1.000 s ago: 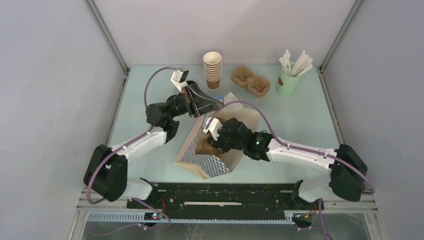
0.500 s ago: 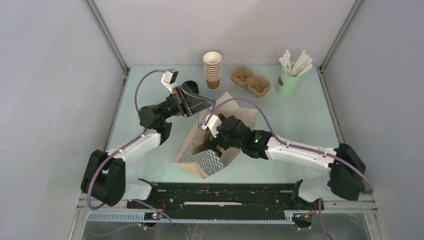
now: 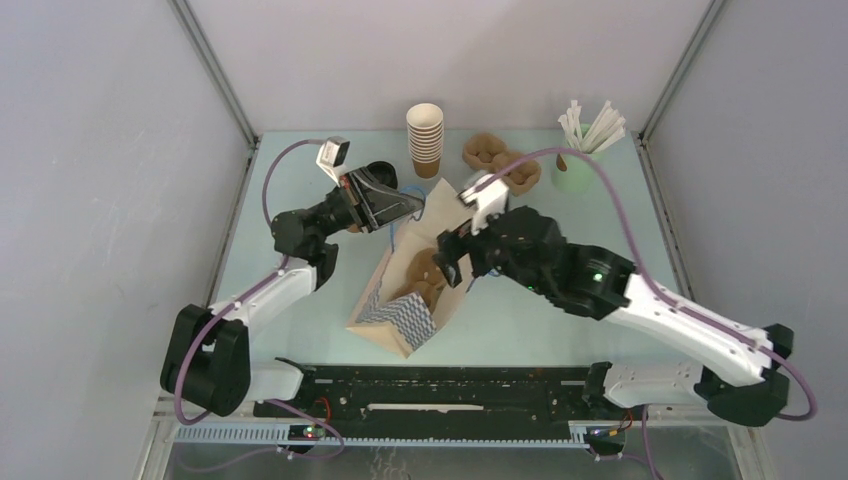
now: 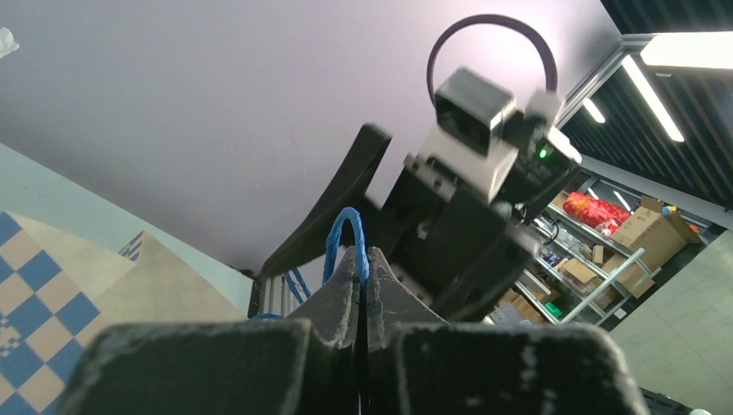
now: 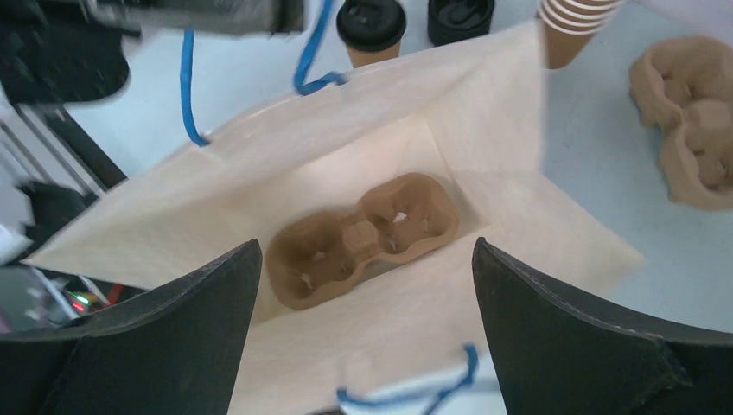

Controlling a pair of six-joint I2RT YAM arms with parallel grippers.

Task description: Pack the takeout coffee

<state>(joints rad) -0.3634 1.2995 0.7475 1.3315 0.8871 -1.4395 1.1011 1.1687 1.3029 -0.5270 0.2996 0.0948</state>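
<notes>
Robot lab: white-walled test booth (image 3: 100, 200), storage shelves (image 4: 596, 285) with cardboard boxes (image 4: 650, 226), strip lights (image 4: 687, 50) overhead

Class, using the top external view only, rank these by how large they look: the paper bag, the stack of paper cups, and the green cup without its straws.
1. Paper bag, clearly largest.
2. Stack of paper cups.
3. Green cup, partly hidden, so only narrowly behind the stack.

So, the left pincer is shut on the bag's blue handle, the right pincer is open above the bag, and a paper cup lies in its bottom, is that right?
Not quite: the right wrist view shows a brown pulp cup tray, not a paper cup, in the bottom of the bag. The left pincer is shut on the blue handle; the right pincer is open above.
</notes>
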